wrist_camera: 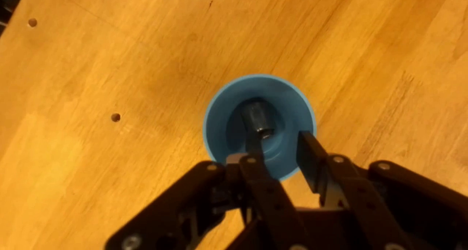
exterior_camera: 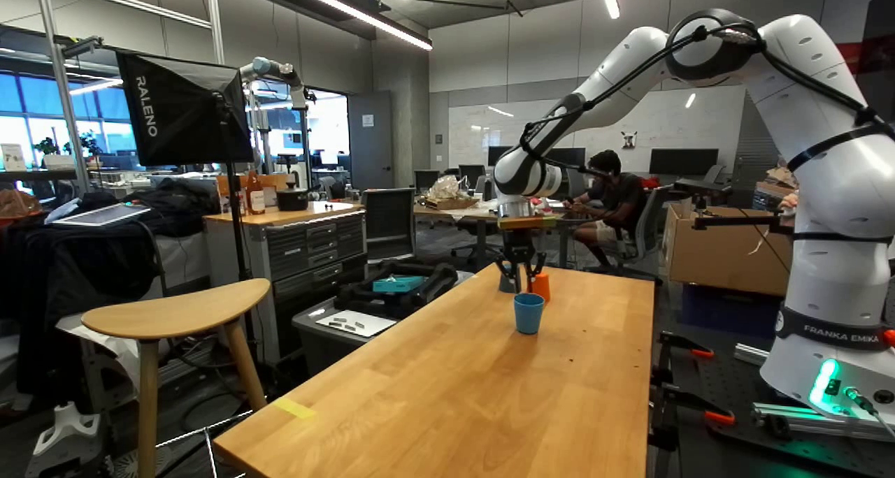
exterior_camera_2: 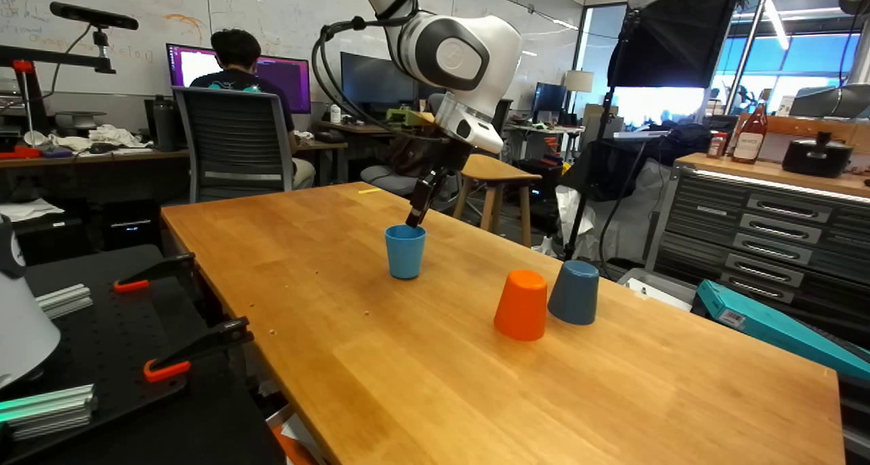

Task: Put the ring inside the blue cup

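Note:
The blue cup point(exterior_camera: 528, 317) stands upright on the wooden table, and it also shows in an exterior view point(exterior_camera_2: 405, 255). In the wrist view I look down into the blue cup point(wrist_camera: 297, 107). A small dark, shiny, cylindrical thing point(wrist_camera: 258, 116), which looks like the ring, lies inside it on the cup's floor. My gripper point(wrist_camera: 279, 142) is open, with a gap between its fingers and nothing held. Its fingertips are over the cup's opening; it also shows just above the rim in both exterior views point(exterior_camera: 524, 282) point(exterior_camera_2: 414, 219). Part of the cup's rim is hidden by the left finger.
An orange cup point(exterior_camera_2: 522, 306) and a dark blue cup point(exterior_camera_2: 574, 294) stand upside down side by side on the table point(exterior_camera_2: 380, 370), away from the blue cup. Black clamps point(exterior_camera_2: 204, 346) grip the table's edge by the robot base. A stool point(exterior_camera: 178, 309) stands beside the table.

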Controlling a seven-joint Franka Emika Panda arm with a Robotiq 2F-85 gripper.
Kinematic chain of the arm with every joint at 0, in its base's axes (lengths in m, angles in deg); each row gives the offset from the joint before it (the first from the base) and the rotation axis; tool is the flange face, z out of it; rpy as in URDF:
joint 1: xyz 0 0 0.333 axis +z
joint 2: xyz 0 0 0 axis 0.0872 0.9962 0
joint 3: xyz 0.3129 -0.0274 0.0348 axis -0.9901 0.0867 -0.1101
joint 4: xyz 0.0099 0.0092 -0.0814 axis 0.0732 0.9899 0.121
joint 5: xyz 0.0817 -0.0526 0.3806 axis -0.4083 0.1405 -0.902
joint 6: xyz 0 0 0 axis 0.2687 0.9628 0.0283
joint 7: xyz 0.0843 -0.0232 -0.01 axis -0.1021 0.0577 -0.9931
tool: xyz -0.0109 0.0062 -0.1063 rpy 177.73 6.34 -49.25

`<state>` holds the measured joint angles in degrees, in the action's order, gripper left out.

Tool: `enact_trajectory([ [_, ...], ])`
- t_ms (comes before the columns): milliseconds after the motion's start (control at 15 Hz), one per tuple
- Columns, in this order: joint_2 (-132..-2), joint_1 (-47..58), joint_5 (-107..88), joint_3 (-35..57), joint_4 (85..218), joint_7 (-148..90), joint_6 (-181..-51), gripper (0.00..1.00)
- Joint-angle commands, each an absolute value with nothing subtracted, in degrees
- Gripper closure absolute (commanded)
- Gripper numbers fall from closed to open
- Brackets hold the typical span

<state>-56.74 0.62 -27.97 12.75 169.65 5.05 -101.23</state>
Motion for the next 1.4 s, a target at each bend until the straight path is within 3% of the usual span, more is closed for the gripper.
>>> enact_trajectory([
  [0, -57.73, 0.34, -29.89, 12.81, 169.04, 3.55, -100.79, 0.96],
  [200, -59.65, 0.50, -27.94, 13.23, 169.23, 2.79, -98.05, 1.00],
  [333, -61.66, 1.60, -21.83, 14.46, 169.14, 1.16, -92.85, 0.93],
  [400, -62.76, 1.88, -18.77, 14.92, 169.25, 0.24, -90.46, 0.72],
  [600, -65.98, 2.46, -9.38, 15.70, 169.67, -1.83, -85.86, 0.62],
  [1133, -73.81, 2.33, 5.32, 14.52, 174.52, -6.14, -92.65, 0.02],
  [1333, -76.49, 1.61, 0.19, 13.96, 177.51, -6.24, -98.68, 0.00],
])
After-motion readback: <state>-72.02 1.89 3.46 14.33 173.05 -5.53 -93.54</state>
